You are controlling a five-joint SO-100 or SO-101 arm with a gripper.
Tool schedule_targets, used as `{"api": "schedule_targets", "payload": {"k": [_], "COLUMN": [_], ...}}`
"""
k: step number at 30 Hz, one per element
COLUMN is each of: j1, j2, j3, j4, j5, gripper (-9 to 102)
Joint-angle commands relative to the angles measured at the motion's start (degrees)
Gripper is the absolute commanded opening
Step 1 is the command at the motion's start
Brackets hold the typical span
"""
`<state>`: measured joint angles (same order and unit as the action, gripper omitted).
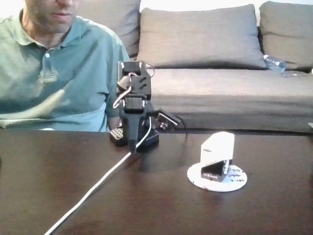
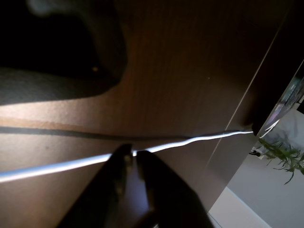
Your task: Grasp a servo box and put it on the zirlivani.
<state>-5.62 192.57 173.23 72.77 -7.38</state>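
The servo box [image 1: 216, 148], white on top with a black lower band, stands tilted on the zirlivani [image 1: 238, 179], a flat round white disc on the dark table at the right. My arm is folded over its black base, well to the left of the box. In the fixed view my gripper [image 1: 133, 145] points down at the tabletop. Seen from the wrist view, the gripper [image 2: 134, 156] is shut with nothing between its dark fingers [image 2: 116, 173], just over a white cable [image 2: 57, 166].
A white cable [image 1: 93, 188] runs from the base toward the table's front left. A person in a green shirt [image 1: 54, 73] sits behind the table at the left. A grey sofa [image 1: 220, 88] with a bottle [image 1: 274, 62] lies beyond.
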Motion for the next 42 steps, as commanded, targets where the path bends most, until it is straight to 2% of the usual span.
{"api": "schedule_targets", "payload": {"k": [1,42], "j1": [0.26,-0.62], "j2": [-0.44,-0.44], "j3": [-1.93,-1.76], "j4": [1.32,0.7], "j5": [0.18,-0.26], "gripper": [0,0]}}
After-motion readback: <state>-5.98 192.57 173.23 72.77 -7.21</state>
